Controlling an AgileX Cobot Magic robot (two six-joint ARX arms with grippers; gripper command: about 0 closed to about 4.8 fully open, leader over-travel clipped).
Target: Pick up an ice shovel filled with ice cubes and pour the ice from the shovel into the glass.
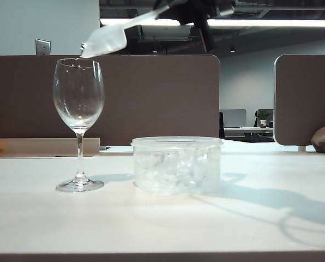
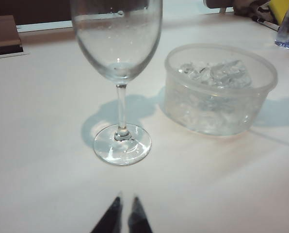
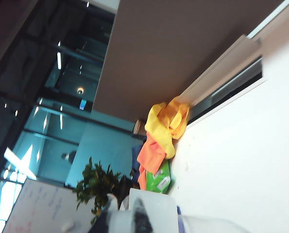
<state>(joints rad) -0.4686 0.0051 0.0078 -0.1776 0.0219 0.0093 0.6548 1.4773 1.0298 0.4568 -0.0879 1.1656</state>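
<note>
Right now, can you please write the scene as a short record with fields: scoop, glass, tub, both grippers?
ice shovel: held in the air, tilted with its bowl down over the rim of the glass
glass: upright on the table, no ice visible inside
tub: right of the glass, ice cubes inside
right gripper: shut on the shovel handle, high up
left gripper: shut, low near the glass foot

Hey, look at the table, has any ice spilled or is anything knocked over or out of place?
Nothing stands out. The glass stands upright and empty, the tub sits level beside it with its ice inside, and no cubes lie on the table. The right gripper holds the ice shovel tipped over the glass rim; the left gripper rests low.
</note>
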